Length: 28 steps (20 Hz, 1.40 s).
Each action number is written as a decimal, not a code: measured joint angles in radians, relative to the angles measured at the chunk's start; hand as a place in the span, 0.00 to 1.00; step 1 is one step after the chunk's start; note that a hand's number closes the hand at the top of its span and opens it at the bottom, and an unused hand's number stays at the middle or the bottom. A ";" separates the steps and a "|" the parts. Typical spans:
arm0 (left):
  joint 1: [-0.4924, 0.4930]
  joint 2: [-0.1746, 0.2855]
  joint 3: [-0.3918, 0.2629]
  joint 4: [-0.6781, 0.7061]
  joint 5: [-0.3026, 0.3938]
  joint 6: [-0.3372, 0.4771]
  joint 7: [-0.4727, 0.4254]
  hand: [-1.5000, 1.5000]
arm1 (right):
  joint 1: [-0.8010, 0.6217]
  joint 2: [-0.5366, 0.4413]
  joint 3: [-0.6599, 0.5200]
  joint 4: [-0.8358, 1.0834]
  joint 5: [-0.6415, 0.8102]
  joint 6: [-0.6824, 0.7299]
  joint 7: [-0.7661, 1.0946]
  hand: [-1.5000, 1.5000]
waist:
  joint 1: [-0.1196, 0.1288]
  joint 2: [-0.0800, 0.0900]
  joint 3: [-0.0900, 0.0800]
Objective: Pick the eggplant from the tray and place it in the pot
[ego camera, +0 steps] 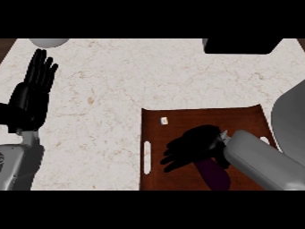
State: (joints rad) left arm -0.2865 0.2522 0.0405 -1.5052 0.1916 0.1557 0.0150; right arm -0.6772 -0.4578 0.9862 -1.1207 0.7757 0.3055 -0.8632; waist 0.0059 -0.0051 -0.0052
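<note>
A dark purple eggplant point(215, 175) lies on the brown tray point(181, 120) at the lower middle, its near end showing below my right hand. My right hand point(193, 147) is over the eggplant's far end with fingers open and spread to the left, hiding that part. The grey pot point(293, 120) fills the right edge, partly covered by my right forearm. My left hand point(32, 94) rests open at the left, fingers pointing up, away from the tray.
A black object point(242, 45) sits at the counter's top edge, right of centre. A grey round object point(48, 42) shows at the top left. A small white speck point(164, 120) lies on the tray. The counter point(115, 85) is pale marble.
</note>
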 measured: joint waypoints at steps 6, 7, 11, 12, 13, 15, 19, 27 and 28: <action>-0.003 -0.006 0.005 0.009 -0.009 -0.001 -0.007 0.50 | 0.015 -0.010 0.024 -0.042 0.045 -0.065 -0.064 1.00 | 0.002 -0.008 -0.004; 0.000 -0.008 0.002 0.004 -0.010 -0.002 -0.003 0.50 | 0.022 -0.003 0.025 -0.053 0.053 -0.072 -0.063 1.00 | 0.002 -0.010 -0.005; 0.031 -0.012 -0.003 -0.038 -0.011 -0.002 0.011 0.50 | 0.043 -0.012 0.026 -0.091 0.070 -0.100 -0.090 1.00 | 0.005 -0.013 -0.005; 0.030 -0.002 0.007 -0.037 -0.004 -0.012 0.012 0.50 | 0.047 -0.015 0.023 -0.095 0.075 -0.106 -0.097 1.00 | 0.005 -0.012 -0.005; 0.030 -0.001 0.009 -0.037 -0.003 -0.015 0.015 0.50 | 0.052 -0.016 0.019 -0.104 0.076 -0.107 -0.100 1.00 | 0.004 -0.011 -0.005; 0.032 -0.006 0.012 -0.027 -0.007 -0.015 0.006 0.50 | 0.070 -0.028 0.010 -0.136 0.078 -0.104 -0.100 1.00 | 0.000 -0.009 -0.003; 0.036 -0.003 0.019 -0.048 -0.006 -0.017 0.026 0.50 | 0.122 -0.053 -0.053 -0.199 0.073 -0.117 -0.070 1.00 | -0.007 -0.006 -0.002; 0.096 0.023 0.081 -0.051 -0.005 0.014 0.026 0.50 | 0.361 -0.010 -0.231 -0.343 0.094 -0.247 0.390 1.00 | -0.137 -0.047 -0.009; 0.102 0.024 0.085 -0.052 -0.006 0.019 0.026 0.50 | 0.395 -0.005 -0.248 -0.374 0.096 -0.265 0.439 1.00 | -0.148 -0.049 -0.009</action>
State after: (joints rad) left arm -0.1842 0.2758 0.1258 -1.5573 0.1853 0.1746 0.0410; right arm -0.2817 -0.4626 0.7378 -1.4943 0.8717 0.0406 -0.4237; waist -0.1418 -0.0539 -0.0144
